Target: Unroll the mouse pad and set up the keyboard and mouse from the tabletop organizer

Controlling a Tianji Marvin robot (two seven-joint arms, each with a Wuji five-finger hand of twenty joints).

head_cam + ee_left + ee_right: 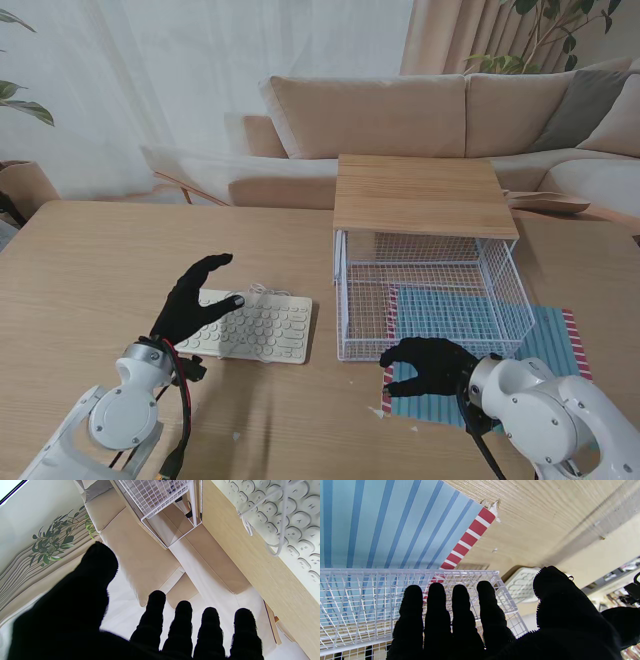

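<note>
Nearest me, the black-gloved right hand (432, 365) hovers spread, fingers apart, above the flat blue-striped, red-edged mouse pad (556, 338). The black-gloved left hand (197, 299) hovers splayed, holding nothing, above the white round-keyed keyboard (258, 329) on the pale wood-grain bench (90, 270). Farther stands the wood-topped white wire-mesh organizer (430, 290).

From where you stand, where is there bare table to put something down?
The widest bare stretch is the left of the table, beyond the keyboard. There is a narrow strip between the keyboard and the wire organizer, and bare wood nearer to me between the left hand and right hand. The right side is crowded: organizer, striped mouse pad.
</note>
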